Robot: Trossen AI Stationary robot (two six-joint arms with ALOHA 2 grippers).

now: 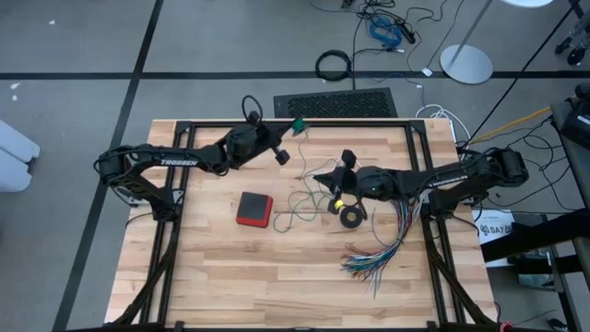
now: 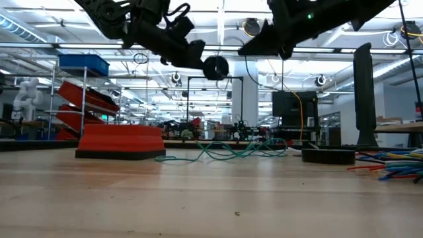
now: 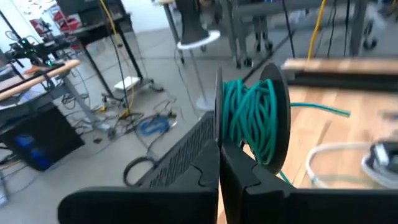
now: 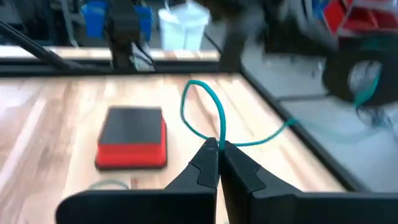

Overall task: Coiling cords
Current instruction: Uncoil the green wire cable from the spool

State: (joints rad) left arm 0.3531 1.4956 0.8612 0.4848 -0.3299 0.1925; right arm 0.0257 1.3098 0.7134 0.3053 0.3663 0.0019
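A black reel (image 3: 273, 112) with the teal-green cord (image 3: 249, 118) wound on it hangs over the table's far edge, held by my shut left gripper (image 3: 219, 152); the high view shows the reel (image 1: 298, 124) there too. From the reel the teal cord (image 4: 249, 142) runs to my right gripper (image 4: 217, 149), which is shut on it above the table's middle (image 1: 318, 177). More teal cord (image 2: 231, 151) lies slack on the table. The white loop is a cable on my right arm. My left gripper pinches the rim of the reel's near flange (image 3: 219, 124) between its two fingers. The fingers lie about level and point toward the table's far edge. The reel is lifted clear of the table. My right gripper pinches the teal cord at one spot (image 4: 216, 142) between its fingertips, coming nearly level from the table's right. A small loop (image 4: 199, 106) stands up beyond the fingers, and the strand toward the reel hangs slack in the air.
A red box with a black top (image 1: 253, 208) sits left of the middle. A black tape-like ring (image 1: 350, 218) and a fanned bundle of multicoloured wires (image 1: 378, 249) lie at the right. The near half of the table (image 1: 230, 286) is bare wood apart from the wires.
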